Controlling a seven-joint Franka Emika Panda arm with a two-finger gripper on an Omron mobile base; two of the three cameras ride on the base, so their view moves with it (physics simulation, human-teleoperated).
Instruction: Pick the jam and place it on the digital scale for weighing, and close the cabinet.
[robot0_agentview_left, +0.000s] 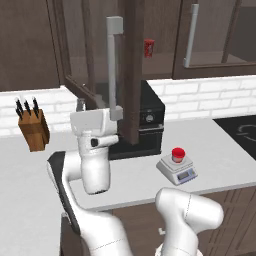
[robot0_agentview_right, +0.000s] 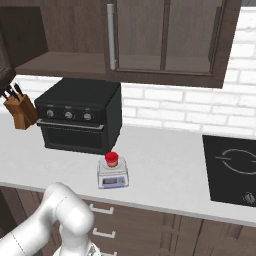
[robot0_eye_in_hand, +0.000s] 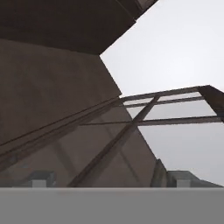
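The jam (robot0_agentview_left: 177, 154) sits on the digital scale (robot0_agentview_left: 177, 169), on the table (robot0_agentview_left: 220, 150) right of and below the fingers (robot0_agentview_left: 80, 104). A red can (robot0_agentview_left: 149, 48) stands inside the cabinet (robot0_agentview_left: 125, 70), its door swung open just beside the fingers. Whether the fingers are open or closed cannot be told.

1 jam (robot0_agentview_left: 177, 154) — 1 digital scale (robot0_agentview_left: 177, 170) — 1 oven (robot0_agentview_right: 80, 120) — 1 knife block (robot0_agentview_left: 34, 129)

Red-lidded jam (robot0_agentview_left: 177, 154), light grey digital scale (robot0_agentview_left: 176, 169), dark brown cabinet (robot0_agentview_left: 131, 60), black oven (robot0_agentview_right: 80, 115).
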